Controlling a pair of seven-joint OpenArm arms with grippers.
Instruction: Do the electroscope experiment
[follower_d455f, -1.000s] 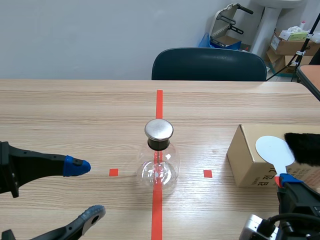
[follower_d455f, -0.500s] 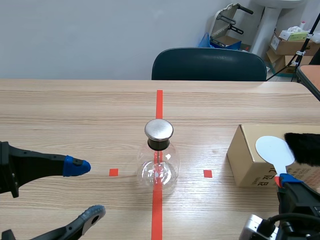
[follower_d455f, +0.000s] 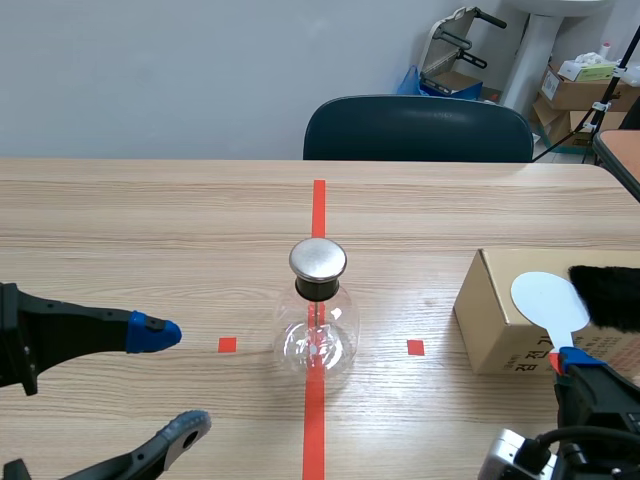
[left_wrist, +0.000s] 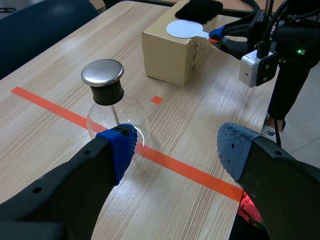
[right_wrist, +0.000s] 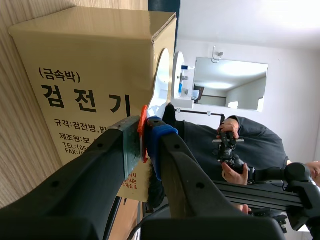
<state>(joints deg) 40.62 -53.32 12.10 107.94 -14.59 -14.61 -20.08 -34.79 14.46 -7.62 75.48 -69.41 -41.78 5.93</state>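
right claw (right_wrist: 145, 135): clamped on the orange handle of the paddle (follower_d455f: 545, 298), white disc laid flat atop the box (follower_d455f: 490, 325), long axis pointed away from the robot. flask (follower_d455f: 316, 335): upright mid-table, well off to that claw's left. left claw (left_wrist: 176, 146): spread wide, empty, far nearer the flask.

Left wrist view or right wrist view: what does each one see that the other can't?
Only the left wrist view shows the flask with its metal cap, and the open left end effector near it. Only the right wrist view shows a person's hands in the background. Both show the box, the white paddle lying on it, and the right end effector shut on the paddle's orange handle.
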